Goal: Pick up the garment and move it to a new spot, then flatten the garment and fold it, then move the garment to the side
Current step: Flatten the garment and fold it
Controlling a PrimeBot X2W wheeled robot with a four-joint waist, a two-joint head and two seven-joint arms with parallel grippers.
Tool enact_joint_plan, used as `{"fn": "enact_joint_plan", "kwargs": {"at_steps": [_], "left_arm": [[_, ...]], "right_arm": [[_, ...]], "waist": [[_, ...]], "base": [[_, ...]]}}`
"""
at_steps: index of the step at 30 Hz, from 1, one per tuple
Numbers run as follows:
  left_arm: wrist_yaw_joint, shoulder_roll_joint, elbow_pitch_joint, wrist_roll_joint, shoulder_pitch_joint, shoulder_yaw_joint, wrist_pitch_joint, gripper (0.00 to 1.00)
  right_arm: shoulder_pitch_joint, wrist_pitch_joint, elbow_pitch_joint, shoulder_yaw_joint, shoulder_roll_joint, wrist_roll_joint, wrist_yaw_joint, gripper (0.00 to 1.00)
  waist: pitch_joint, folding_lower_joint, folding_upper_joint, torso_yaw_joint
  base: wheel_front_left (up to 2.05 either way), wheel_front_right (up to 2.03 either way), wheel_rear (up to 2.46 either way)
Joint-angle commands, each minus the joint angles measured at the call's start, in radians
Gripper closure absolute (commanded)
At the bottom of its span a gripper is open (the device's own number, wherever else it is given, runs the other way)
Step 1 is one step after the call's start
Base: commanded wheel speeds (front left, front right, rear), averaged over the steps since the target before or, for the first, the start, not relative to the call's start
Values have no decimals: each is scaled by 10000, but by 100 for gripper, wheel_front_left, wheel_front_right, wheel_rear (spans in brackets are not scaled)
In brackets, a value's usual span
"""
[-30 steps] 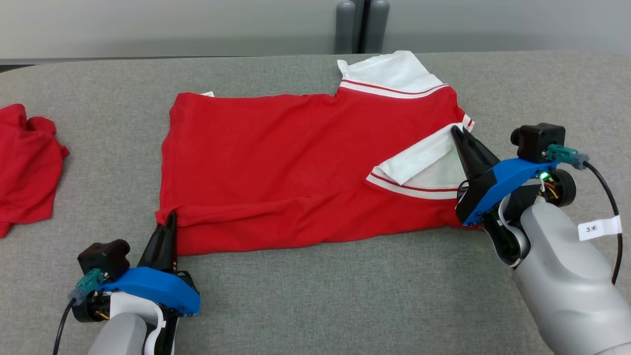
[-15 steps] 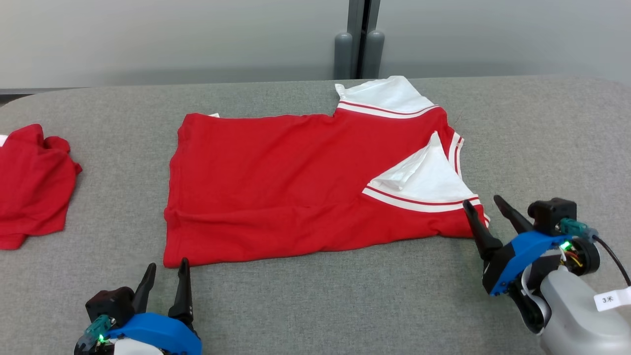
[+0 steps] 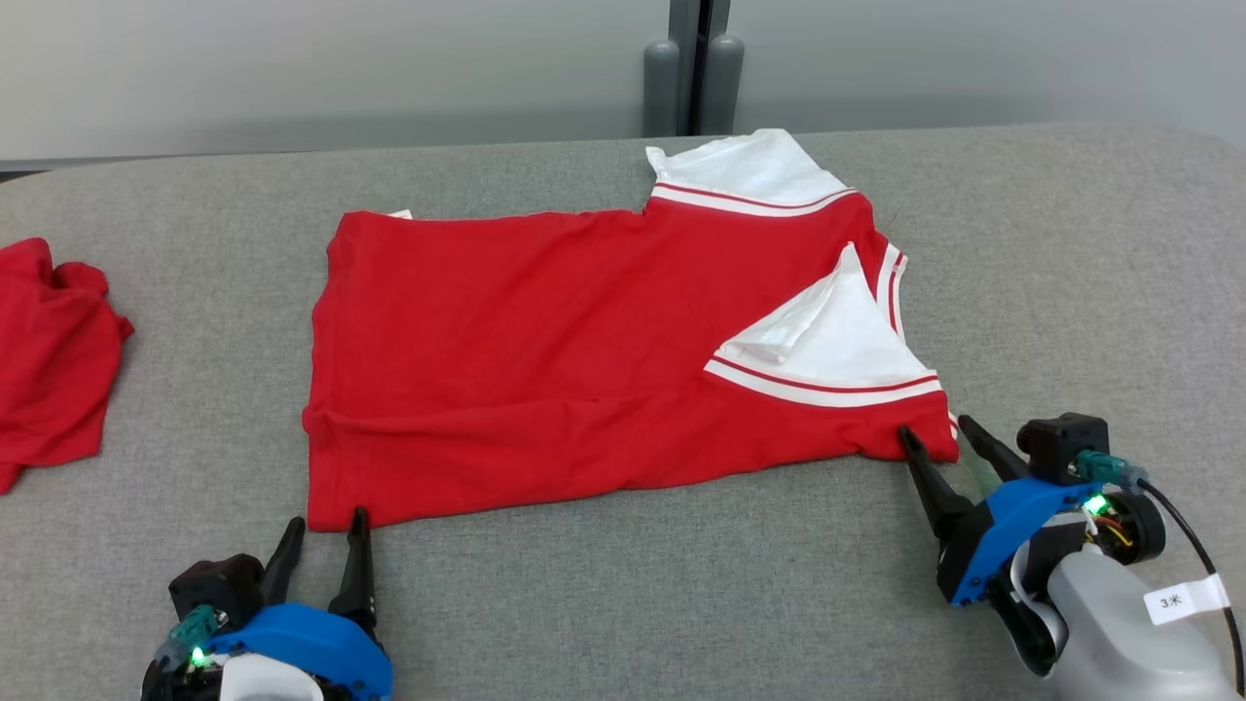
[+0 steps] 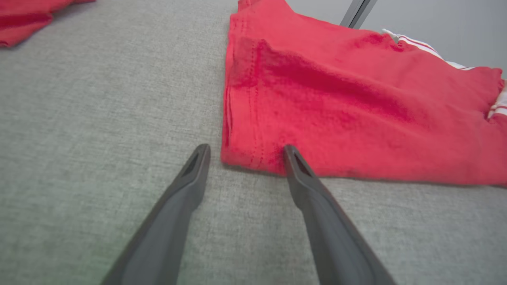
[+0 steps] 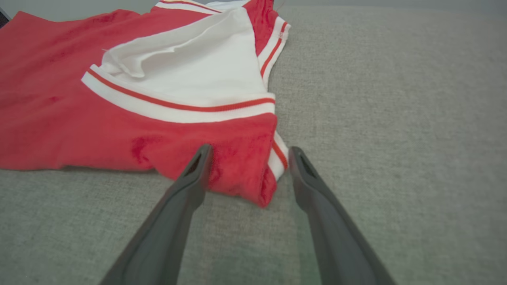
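The garment (image 3: 545, 360) is a red shirt with white, red-striped sleeves, lying folded and flat on the grey table. My left gripper (image 3: 326, 521) stands open at its near left corner (image 4: 241, 156), with one fingertip (image 4: 291, 152) touching the hem. My right gripper (image 3: 933, 428) is open at the near right corner (image 5: 253, 174), whose red cloth lies between the two fingertips. Neither gripper holds anything. One white sleeve (image 5: 190, 67) lies folded over the red body.
A second red cloth (image 3: 49, 360) lies crumpled at the table's left edge. Grey table (image 3: 681, 584) stretches bare in front of the garment and to its right. A grey wall with a dark post (image 3: 686, 68) stands behind the table.
Both grippers have let go of the garment, the left one of its left side near the front and the right one of a white sleeve, opened, and pulled back toward me. The garment now lies loose on the table. The head view has shifted as well.
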State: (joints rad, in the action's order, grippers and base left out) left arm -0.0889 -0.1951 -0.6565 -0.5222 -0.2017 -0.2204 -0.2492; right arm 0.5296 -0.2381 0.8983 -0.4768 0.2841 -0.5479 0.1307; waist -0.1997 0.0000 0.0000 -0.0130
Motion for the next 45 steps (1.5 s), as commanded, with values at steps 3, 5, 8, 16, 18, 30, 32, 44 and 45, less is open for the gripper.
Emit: {"fn": "enact_joint_plan", "kwargs": {"at_steps": [3, 5, 8, 16, 18, 30, 32, 44, 45], "left_arm": [[-121, 29, -510, -126, -463, -82, -9, 29], [-166, 98, -723, -130, -619, -133, -33, 88], [-246, 144, -884, -212, -750, -102, -75, 100], [-344, 213, -525, -275, -220, 79, -167, 100], [-340, 236, -146, -225, 134, 244, -167, 100], [210, 337, 1875, 12, 2710, 590, -172, 100], [311, 304, 2132, 30, 2995, 550, -93, 100], [688, 183, 2899, 131, 3321, 494, 159, 0], [710, 203, 2958, 158, 3263, 525, 108, 0]], "right_arm": [[176, 1, 331, 72, -246, -169, 3, 0], [190, -17, 462, 50, -397, -257, 3, 100], [158, -90, 449, 15, -530, -418, 3, 100], [-652, -266, -240, 383, -411, -930, 3, 100], [-1129, -272, -635, 538, -319, -1037, 3, 100], [-5050, 140, -3681, 2021, 154, -899, 3, 100], [-5601, 451, -4330, 2300, 22, -736, 3, 100], [-6868, 2083, -6752, 3597, -850, 1050, 3, 0], [-6788, 2069, -6864, 3673, -911, 1197, 3, 0]], "waist": [[-135, 0, 0, 36], [-157, 0, 0, 51], [-83, 0, 0, 56], [581, 0, 0, 125], [822, 0, 0, 129], [1594, 0, 0, 67], [1605, 0, 0, 36], [1433, 0, 0, 8], [1437, 0, 0, 7]], "base": [[0, 0, 0], [0, 0, 0], [0, 0, 0], [0, 0, 0], [0, 0, 0], [0, 0, 0], [0, 0, 0], [0, 0, 0], [0, 0, 0]]}}
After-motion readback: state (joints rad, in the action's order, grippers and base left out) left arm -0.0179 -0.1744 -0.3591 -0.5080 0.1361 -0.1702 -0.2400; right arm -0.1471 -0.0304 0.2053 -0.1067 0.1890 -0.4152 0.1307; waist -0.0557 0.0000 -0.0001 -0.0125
